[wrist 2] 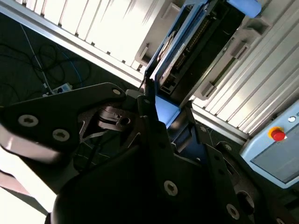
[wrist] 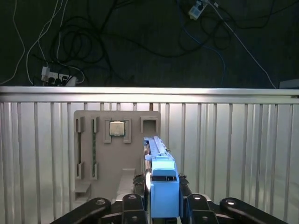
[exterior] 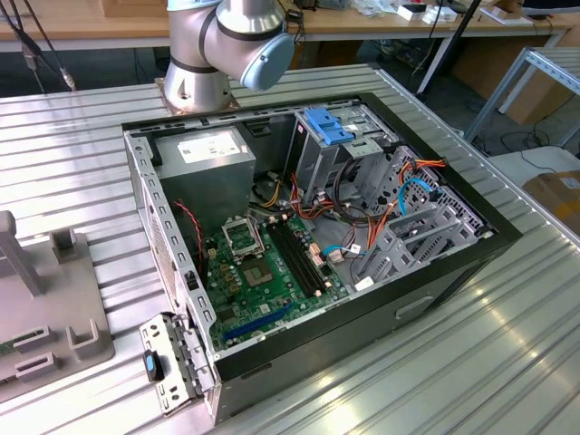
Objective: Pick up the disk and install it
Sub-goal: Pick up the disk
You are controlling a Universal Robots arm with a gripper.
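Blue-railed disk (wrist 2: 187,44) in claw (wrist 2: 166,111)

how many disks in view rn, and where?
1. The disk is clamped in the tool, seen in both wrist views, with the grey parts tray beyond it. The drive cage in the open computer case might hide others.

I work over a ribbed metal table (exterior: 507,362), its grooves running the whole length of the top. An open computer case (exterior: 453,272) lies flat on it, near the middle, with the open side facing up. A grey metal panel piece (exterior: 172,362) rests on the ribs at the case's near corner; I cannot tell whether the two are joined. Close beside the case, toward the exterior view's left, sits a grey fixture plate (exterior: 45,335). My arm's base (exterior: 195,86) stands at the table's far side, just behind the case.
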